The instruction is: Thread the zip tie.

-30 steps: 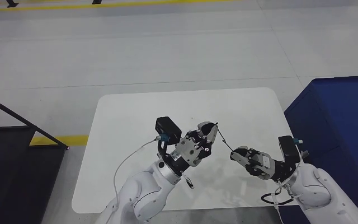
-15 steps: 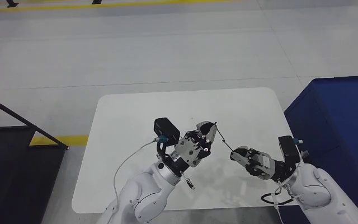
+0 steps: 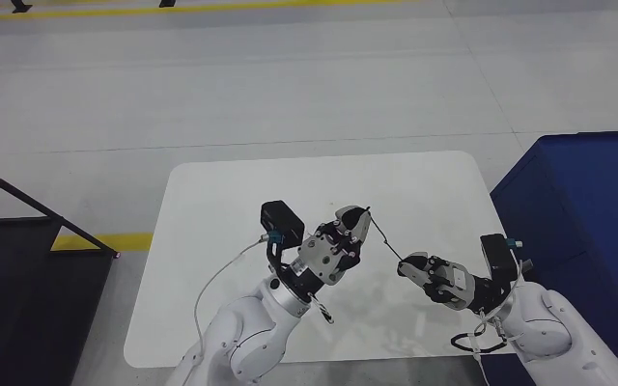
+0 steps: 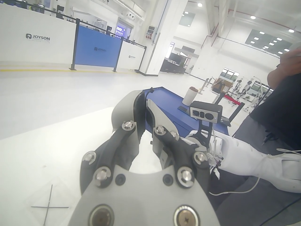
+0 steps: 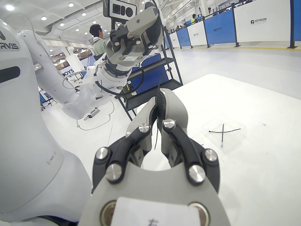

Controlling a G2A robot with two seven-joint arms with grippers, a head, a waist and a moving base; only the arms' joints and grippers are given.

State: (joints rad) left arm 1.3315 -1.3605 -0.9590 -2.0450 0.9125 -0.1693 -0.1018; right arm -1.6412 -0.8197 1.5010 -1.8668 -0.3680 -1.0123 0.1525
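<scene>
Right wrist view, nearest first: the right gripper (image 5: 159, 99) had its grey ridged fingers pressed together on the thin black plastic zip tie (image 5: 155, 139). The strand passed between the pads and out beyond the tips. Well apart from those tips and higher, the left gripper (image 5: 150, 6) pinched the tie's other end, with a small black stub standing proud of its closed fingertips. I could not tell where on the tie the locking head sat. In the top view the strand ran as a near-straight line from one pair of fingertips to the other, above the white rounded table (image 3: 222, 212). Off to one side of the right fingers, flat on the table, lay a black cross mark (image 5: 223, 132) under a clear patch.

Over the last second the left gripper had drifted a little away from the right one, carrying its end of the tie along — the right gripper had not shifted. I judge this took slack out of the strand rather than bringing the ends together. The two ends were held apart with no loop formed — though the threading itself was already begun. The next move would likely need the strand drawn further through the head.
</scene>
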